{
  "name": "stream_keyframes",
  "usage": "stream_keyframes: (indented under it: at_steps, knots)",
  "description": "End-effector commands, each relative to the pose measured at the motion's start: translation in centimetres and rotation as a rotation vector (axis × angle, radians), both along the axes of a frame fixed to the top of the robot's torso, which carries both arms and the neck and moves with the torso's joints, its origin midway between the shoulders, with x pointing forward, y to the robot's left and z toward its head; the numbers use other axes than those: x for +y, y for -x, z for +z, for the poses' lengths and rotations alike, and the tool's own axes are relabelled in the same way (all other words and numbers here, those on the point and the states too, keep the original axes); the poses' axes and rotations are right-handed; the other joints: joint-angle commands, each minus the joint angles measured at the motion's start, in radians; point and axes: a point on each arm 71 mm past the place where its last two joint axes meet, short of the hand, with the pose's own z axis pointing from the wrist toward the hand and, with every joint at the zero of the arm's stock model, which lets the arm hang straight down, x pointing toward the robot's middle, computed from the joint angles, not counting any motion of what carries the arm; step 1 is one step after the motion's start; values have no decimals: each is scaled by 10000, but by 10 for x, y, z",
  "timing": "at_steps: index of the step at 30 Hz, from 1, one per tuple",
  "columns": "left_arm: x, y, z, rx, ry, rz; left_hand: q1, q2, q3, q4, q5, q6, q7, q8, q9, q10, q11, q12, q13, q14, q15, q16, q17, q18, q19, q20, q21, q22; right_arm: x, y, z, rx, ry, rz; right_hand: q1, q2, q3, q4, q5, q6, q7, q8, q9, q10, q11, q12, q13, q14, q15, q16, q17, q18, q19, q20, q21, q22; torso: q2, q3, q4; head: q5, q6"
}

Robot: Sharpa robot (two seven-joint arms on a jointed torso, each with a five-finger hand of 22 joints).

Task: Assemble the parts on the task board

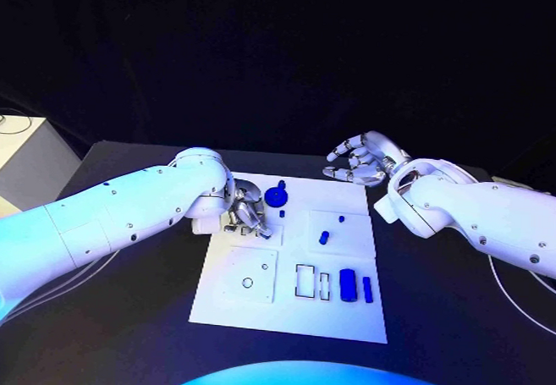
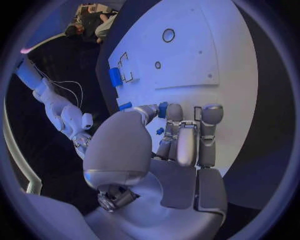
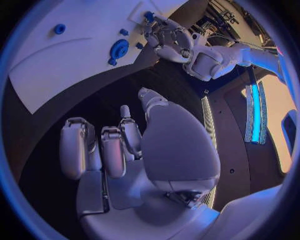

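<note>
The white task board (image 1: 231, 314) lies mid-table. My left hand (image 1: 247, 215) rests low over its far left part, fingers curled down toward the plate. In the left wrist view a small blue part (image 2: 163, 109) shows between the thumb and a finger of my left hand (image 2: 178, 135); whether it is pinched or lies on the board behind, I cannot tell. A round blue part (image 1: 275, 195) sits just beyond that hand, and a small blue piece (image 1: 324, 238) lies to its right. My right hand (image 1: 359, 161) hovers past the board's far right corner, fingers apart, holding nothing.
A blue cylinder (image 1: 347, 285) and a blue bar (image 1: 368, 289) lie near outlined slots (image 1: 305, 281) on the board's near right. A small ring (image 1: 248, 283) marks the near left panel. A pale box (image 1: 17, 154) stands at the far left. Black table surrounds the board.
</note>
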Motion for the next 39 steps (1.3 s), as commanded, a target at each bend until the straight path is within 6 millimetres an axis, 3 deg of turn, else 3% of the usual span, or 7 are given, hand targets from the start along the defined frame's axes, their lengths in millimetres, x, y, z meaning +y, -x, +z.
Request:
stream_keyframes:
  at_steps: [1,5,9,13,21,24,39]
  knots:
    - [-1,1,0,135,320,-14,211,22,623,-192,56,-55,-65,97,222,15,-62,-69,-25,-12,-41,-24,17,-44,-94,-19,6,22,2,0,-1,109,86,174,-101,14,-56,6,64,-90,-12,34,14,18,21,43,605,867,29,-66,2024,199,330,44,-69,1296,2,1,0,-10,4]
    - [1,0,1,57,517,176,88,-172,1693,-537,59,-58,-72,302,524,121,-88,-49,28,21,-58,3,77,-48,-72,-36,64,76,1,1,-2,146,86,182,-119,22,-61,8,69,-91,-12,36,15,14,21,42,601,866,30,-68,2020,200,330,44,-72,1295,1,-1,-3,3,-10]
    - [5,0,3,-125,727,420,-822,-331,3433,-1223,59,-56,-96,754,1024,466,-120,299,431,184,-98,181,368,-133,177,-61,423,595,1,1,-3,207,82,182,-247,84,-96,19,73,-91,-14,48,21,18,21,54,601,869,33,-61,2032,199,333,46,-73,1297,-4,2,5,-2,-24]
    - [10,0,6,-316,954,661,-1386,-379,4013,-1735,116,-37,-148,947,1223,678,-154,576,725,312,-133,329,615,-161,251,-78,577,793,0,1,-4,253,94,183,-278,100,-104,22,72,-92,-14,51,23,16,22,55,599,870,32,-59,2034,198,335,47,-69,1300,-9,9,-2,3,-15]
    - [18,3,12,-607,1402,1214,-1937,-488,4618,-2390,325,121,-232,1162,1319,1062,-247,852,1004,558,-220,580,1081,-241,535,-153,887,1275,-3,1,-5,300,126,146,-278,100,-104,22,72,-92,-14,51,23,16,22,55,599,870,32,-59,2034,198,335,47,-69,1300,2,7,9,10,-23]
    - [21,5,13,-706,1475,1339,-2272,-534,4788,-2600,669,272,-303,1271,1267,1346,-317,988,1158,693,-279,707,1346,-268,650,-205,996,1438,-5,2,-5,300,133,119,-278,100,-104,22,72,-92,-14,51,23,16,22,55,599,870,32,-59,2034,198,335,47,-69,1300,-1,12,13,17,-31]
    - [21,10,17,-1721,936,1258,-2572,-547,4900,-2806,971,437,-396,1371,1163,1654,-405,1105,1309,830,-361,837,1631,-281,729,-282,1040,1508,-7,2,-5,278,138,79,-320,116,-120,11,79,-97,-15,54,25,14,21,57,595,865,32,-71,2018,201,333,48,-84,1292,0,21,-1,120,-124]
